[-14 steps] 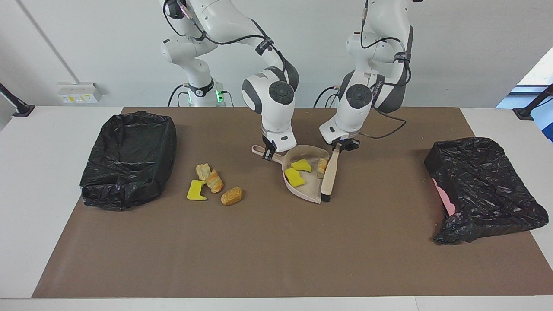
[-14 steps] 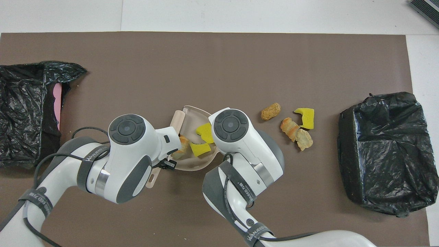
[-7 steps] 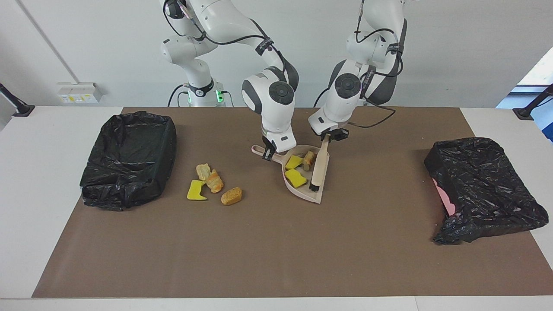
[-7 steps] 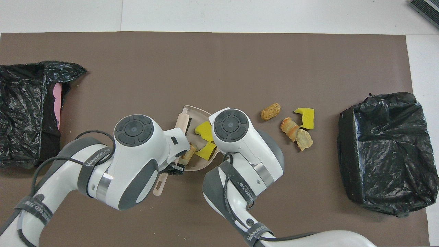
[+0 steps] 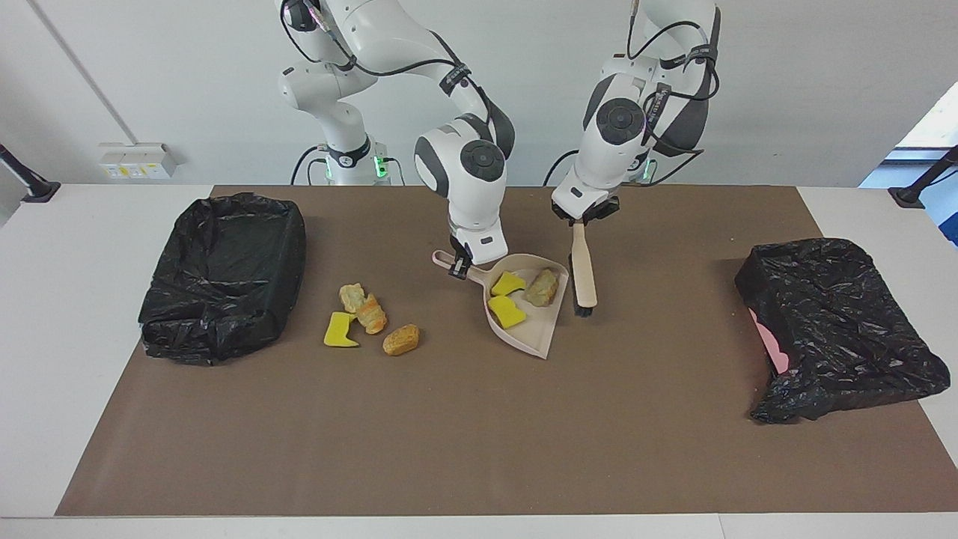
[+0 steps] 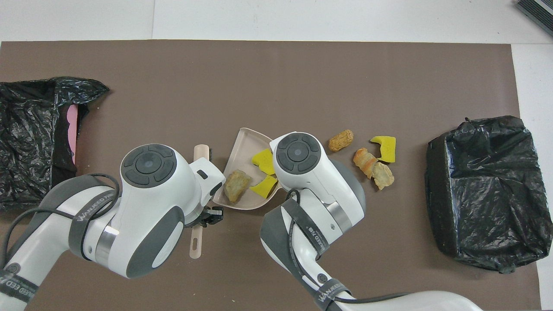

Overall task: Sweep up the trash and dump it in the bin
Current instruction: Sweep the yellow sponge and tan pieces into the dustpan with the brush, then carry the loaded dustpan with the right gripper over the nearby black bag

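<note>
The right pincer (image 5: 458,268) is clenched on the beige plastic dustpan (image 5: 540,337), centre frame, carrying light, soft yellow sponge scraps (image 5: 507,311); the left pincer (image 5: 578,222) grips the beige black-bristled brush (image 5: 583,271). The pan is best kept level, held by its handle.

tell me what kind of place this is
Probably a robotics lab test bench: two robot arms mounted at a white table under a brown mat, with staged scraps, a dustpan and bag-lined bins.

In the overhead view, grey bands strapped round both arms carry white lettering. The left arm's band (image 6: 91,207) begins "WA", and the right arm's band (image 6: 329,290) also begins "WA". No other text is legible.
</note>
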You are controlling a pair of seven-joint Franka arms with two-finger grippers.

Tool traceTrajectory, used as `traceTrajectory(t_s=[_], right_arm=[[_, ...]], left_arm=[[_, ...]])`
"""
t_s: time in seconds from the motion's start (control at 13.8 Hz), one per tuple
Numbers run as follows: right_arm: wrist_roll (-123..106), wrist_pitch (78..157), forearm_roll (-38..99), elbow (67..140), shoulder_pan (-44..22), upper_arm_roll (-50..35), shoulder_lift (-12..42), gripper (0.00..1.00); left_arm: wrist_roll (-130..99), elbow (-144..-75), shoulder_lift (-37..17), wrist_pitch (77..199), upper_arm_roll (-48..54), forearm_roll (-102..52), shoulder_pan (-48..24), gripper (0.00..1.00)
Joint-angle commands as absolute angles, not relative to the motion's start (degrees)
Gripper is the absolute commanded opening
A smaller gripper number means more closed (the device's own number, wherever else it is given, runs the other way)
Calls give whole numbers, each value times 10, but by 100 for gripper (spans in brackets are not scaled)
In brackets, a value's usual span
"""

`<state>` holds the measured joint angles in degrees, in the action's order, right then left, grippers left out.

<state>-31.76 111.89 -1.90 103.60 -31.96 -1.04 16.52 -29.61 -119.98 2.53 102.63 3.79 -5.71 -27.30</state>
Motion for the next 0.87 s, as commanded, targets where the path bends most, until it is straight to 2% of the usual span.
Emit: traceTrajectory(t_s=[0.0, 0.43, 0.8], right_arm=[[-314, 1088, -17, 1042, -284, -16, 118, 0], [-361, 1016, -25, 998, -199, -14, 65, 0], [-419, 982, -50, 983, -120, -11, 38, 0]], left_arm=[[-385, -1240, 58, 1033, 42, -49, -279, 0], [-448, -1366, 143, 1143, 43, -49, -375, 0], [-581, -1419, 149, 1202, 43, -49, -533, 0]])
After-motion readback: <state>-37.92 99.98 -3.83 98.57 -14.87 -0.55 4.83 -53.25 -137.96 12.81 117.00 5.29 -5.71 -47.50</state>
